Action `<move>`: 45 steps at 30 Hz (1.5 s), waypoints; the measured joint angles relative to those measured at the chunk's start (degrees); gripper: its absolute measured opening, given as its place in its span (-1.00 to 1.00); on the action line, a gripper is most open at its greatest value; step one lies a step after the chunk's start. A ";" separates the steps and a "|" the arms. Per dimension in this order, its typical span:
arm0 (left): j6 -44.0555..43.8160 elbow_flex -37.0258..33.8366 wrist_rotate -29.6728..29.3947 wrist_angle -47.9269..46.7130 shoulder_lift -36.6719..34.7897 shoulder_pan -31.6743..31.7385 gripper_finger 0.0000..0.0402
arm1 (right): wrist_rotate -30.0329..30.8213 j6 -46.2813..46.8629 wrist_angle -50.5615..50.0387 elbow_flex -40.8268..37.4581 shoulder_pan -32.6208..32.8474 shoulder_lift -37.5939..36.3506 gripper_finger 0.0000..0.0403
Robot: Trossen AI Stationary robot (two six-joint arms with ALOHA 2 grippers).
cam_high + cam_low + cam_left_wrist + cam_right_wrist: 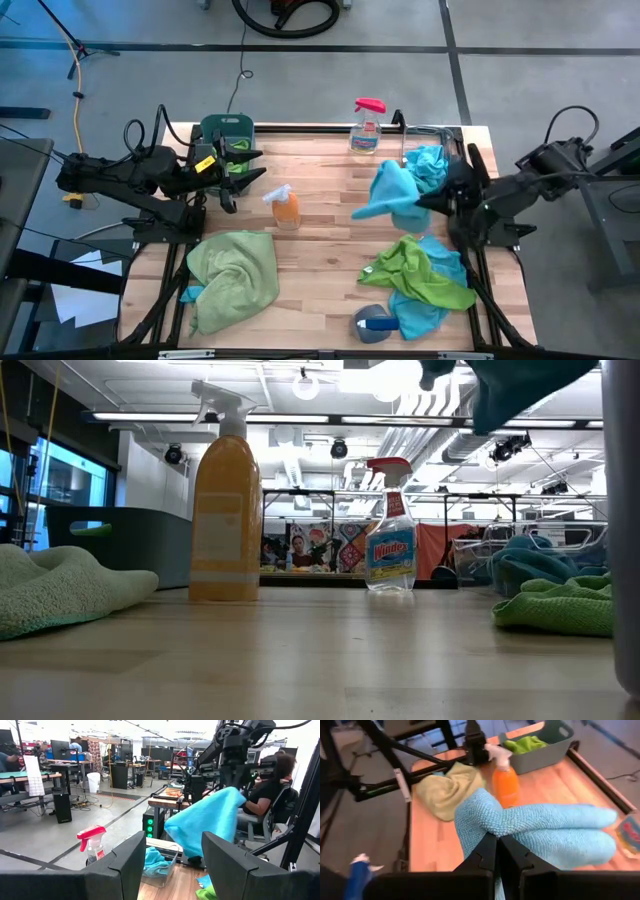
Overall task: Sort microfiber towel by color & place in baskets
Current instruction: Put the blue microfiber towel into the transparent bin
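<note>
My right gripper (497, 840) is shut on a blue towel (392, 195) and holds it high over the table's right half, next to the clear basket (436, 129), which has another blue towel (430, 163) in it. At the far left stands the dark green basket (225, 128) with a green towel (527, 742) inside. My left gripper (172, 865) waits beside it, open, with nothing between its fingers. A green towel (235, 265) lies at the near left. A heap of green and blue towels (420, 280) lies at the near right. My right gripper pinches a bunched fold of the blue towel (492, 822) between its two fingertips. The fingers come from the table's right, slanting down. The towel is lifted clear of the table and hangs below and in front of the fingers (210, 820), slack.
An orange spray bottle (285, 207) stands near the table's middle. A Windex bottle with a red trigger (367, 125) stands at the far edge. A grey bottle (375, 322) with a blue spray top stands at the near edge by the heap. Bare wood lies between the bottles and the towels.
</note>
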 joint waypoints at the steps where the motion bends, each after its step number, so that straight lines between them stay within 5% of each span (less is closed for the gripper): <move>1: 0.00 0.00 0.00 0.01 0.00 -0.01 -0.10 | -0.01 -0.87 -0.31 0.00 -1.06 0.01 -1.00; 4: 0.00 0.00 0.00 0.01 0.00 0.00 -0.10 | 0.66 -1.70 -2.94 0.02 -4.99 0.01 -1.00; 10: 0.00 0.00 0.00 0.01 0.00 0.00 -0.10 | 8.41 10.87 -19.47 -0.03 -17.89 -0.46 -1.00; 18: 0.00 0.00 -1.43 0.14 0.02 -0.02 -0.10 | 8.44 4.13 -18.68 -1.59 -39.55 -2.00 -1.00; 27: 0.00 0.00 -2.42 0.19 0.02 0.00 -0.10 | 5.85 -10.24 -17.85 -6.96 -58.79 -0.19 -1.00; 34: 0.00 0.00 -2.45 0.20 0.02 -0.02 -0.10 | -2.39 -32.53 -16.55 -14.76 -70.41 0.11 -1.00; 39: 0.00 0.00 -2.45 0.23 0.02 -0.01 -0.10 | -10.54 -50.37 -11.99 -19.03 -72.98 0.19 -1.00; 45: -0.13 0.00 -2.45 0.27 0.02 0.00 -0.10 | -13.30 -61.41 -3.35 -26.49 -72.97 0.19 -1.00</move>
